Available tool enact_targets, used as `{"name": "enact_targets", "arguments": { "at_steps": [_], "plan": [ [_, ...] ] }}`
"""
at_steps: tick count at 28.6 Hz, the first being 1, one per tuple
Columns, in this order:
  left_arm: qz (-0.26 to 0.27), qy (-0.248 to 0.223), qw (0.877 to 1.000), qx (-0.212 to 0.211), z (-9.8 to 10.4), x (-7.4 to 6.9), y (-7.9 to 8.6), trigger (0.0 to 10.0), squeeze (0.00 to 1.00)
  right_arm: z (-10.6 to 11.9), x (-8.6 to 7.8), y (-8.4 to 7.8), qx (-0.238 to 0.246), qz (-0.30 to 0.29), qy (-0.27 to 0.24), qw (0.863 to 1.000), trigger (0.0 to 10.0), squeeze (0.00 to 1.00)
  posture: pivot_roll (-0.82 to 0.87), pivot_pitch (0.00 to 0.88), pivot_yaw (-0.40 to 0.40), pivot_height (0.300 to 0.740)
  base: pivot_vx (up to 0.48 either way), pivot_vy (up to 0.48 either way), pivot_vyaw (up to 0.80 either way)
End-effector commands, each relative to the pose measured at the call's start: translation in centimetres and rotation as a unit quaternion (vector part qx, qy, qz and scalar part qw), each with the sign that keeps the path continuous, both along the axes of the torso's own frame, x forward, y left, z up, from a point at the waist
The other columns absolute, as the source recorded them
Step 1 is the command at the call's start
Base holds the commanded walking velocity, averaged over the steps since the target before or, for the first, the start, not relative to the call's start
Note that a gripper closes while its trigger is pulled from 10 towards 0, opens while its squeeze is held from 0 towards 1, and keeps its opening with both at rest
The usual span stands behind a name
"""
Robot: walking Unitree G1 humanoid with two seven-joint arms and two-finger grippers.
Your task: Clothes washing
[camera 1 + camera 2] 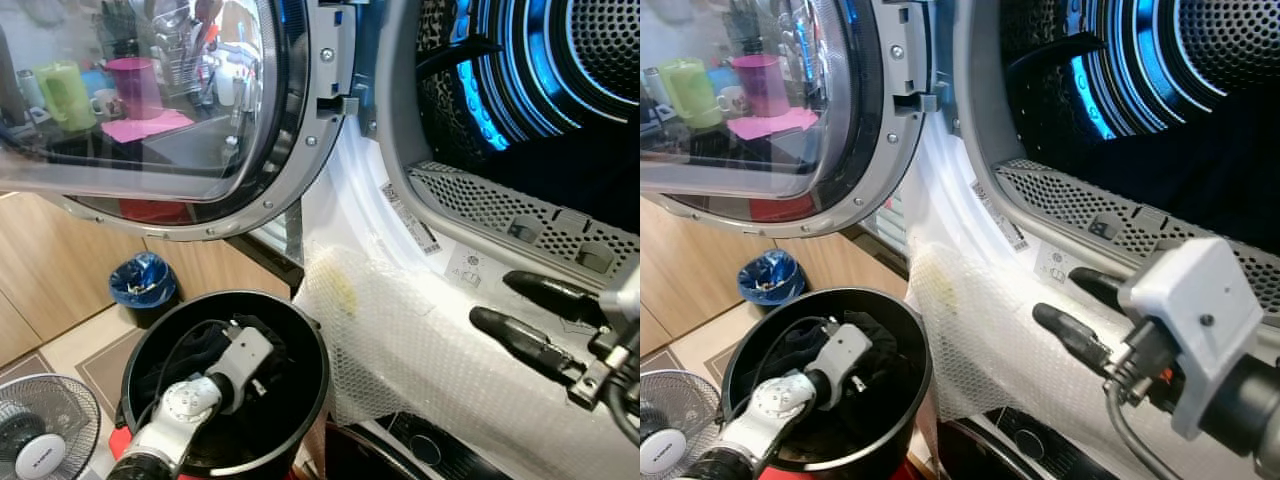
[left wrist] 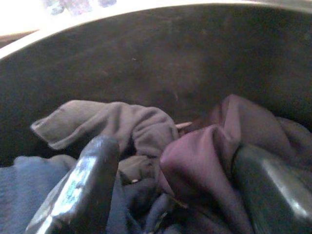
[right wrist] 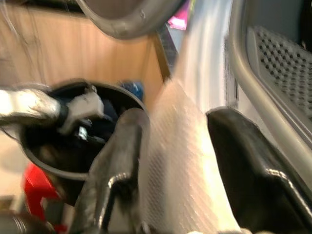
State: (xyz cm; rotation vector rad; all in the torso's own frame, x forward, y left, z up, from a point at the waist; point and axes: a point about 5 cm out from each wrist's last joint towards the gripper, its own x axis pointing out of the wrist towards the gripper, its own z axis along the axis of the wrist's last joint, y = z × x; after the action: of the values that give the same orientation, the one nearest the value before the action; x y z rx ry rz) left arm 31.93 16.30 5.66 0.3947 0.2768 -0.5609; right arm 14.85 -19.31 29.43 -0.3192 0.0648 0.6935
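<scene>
At the lower left, the left gripper (image 1: 262, 368) reaches into the black bucket (image 1: 300, 420), fingers spread around the dark clothes (image 2: 195, 156) without pinching yet, so it should close firmly before lifting toward the drum (image 1: 540, 90), while the right gripper (image 1: 525, 310) hovers open and empty.

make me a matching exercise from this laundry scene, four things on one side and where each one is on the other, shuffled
Things:
1. left gripper
2. right gripper
3. blue bin
4. washer door

Places:
A. on the floor beside the wooden cabinet
B. swung open to the left of the drum
C. down inside the black bucket, among the dark clothes
D. over the bubble wrap below the drum opening

Pairs: 1-C, 2-D, 3-A, 4-B
</scene>
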Motion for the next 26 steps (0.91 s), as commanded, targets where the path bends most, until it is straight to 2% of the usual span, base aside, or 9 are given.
{"name": "enact_targets", "arguments": {
  "at_steps": [1, 7, 10, 17, 18, 21, 22, 24, 26],
  "plan": [
    [0.005, 0.014, 1.000, 0.000, -0.2, -0.3, 0.6, 10.0, 0.00, -0.2, -0.7, -0.2, 0.020, 0.014, 0.001, 1.000, 10.0, 0.00, -0.03, 0.083, -0.021, 0.740, 0.000, 0.000, 0.00],
    [0.009, 0.026, 1.000, 0.016, -0.5, -0.8, 1.7, 10.0, 0.00, -7.8, -2.2, -1.0, -0.012, -0.031, 0.153, 0.988, 10.0, 0.00, -0.01, 0.088, -0.019, 0.740, 0.000, 0.000, 0.00],
    [0.031, 0.033, 0.998, 0.039, -0.7, -0.8, 2.5, 10.0, 0.00, -13.7, -3.3, -1.4, -0.008, -0.097, 0.262, 0.960, 10.0, 0.00, 0.01, 0.086, -0.018, 0.740, 0.000, 0.000, 0.00],
    [0.054, 0.035, 0.997, 0.053, -0.7, -0.7, 3.2, 10.0, 0.00, -20.6, -2.6, -3.5, 0.025, -0.208, 0.276, 0.938, 10.0, 0.00, 0.02, 0.081, -0.011, 0.740, 0.000, 0.000, 0.00],
    [0.061, 0.032, 0.996, 0.060, -0.5, -0.7, 3.5, 10.0, 0.00, -23.4, -2.1, -4.5, 0.019, -0.273, 0.271, 0.923, 10.0, 0.00, 0.03, 0.079, -0.008, 0.740, 0.000, 0.000, 0.00],
    [0.067, 0.030, 0.995, 0.063, -0.5, -0.7, 3.6, 10.0, 0.00, -24.8, -1.7, -4.8, 0.032, -0.311, 0.270, 0.911, 10.0, 0.00, 0.03, 0.079, -0.006, 0.740, 0.000, 0.000, 0.00],
    [0.077, 0.034, 0.995, 0.062, -0.5, -0.7, 3.8, 10.0, 0.00, -25.7, -1.1, -4.9, 0.059, -0.338, 0.263, 0.902, 10.0, 0.00, 0.04, 0.072, -0.002, 0.740, 0.000, 0.000, 0.00],
    [0.090, 0.048, 0.992, 0.071, -0.7, -0.8, 4.2, 10.0, 0.00, -28.9, 0.7, -5.3, 0.154, -0.433, 0.272, 0.846, 10.0, 0.00, 0.06, 0.061, 0.004, 0.740, 0.000, 0.000, 0.00],
    [0.098, 0.058, 0.990, 0.079, -0.9, -0.9, 4.6, 10.0, 0.00, -30.4, 1.1, -5.2, 0.162, -0.460, 0.284, 0.826, 10.0, 0.00, 0.08, 0.053, 0.013, 0.740, 0.000, 0.000, 0.00]
  ]
}}
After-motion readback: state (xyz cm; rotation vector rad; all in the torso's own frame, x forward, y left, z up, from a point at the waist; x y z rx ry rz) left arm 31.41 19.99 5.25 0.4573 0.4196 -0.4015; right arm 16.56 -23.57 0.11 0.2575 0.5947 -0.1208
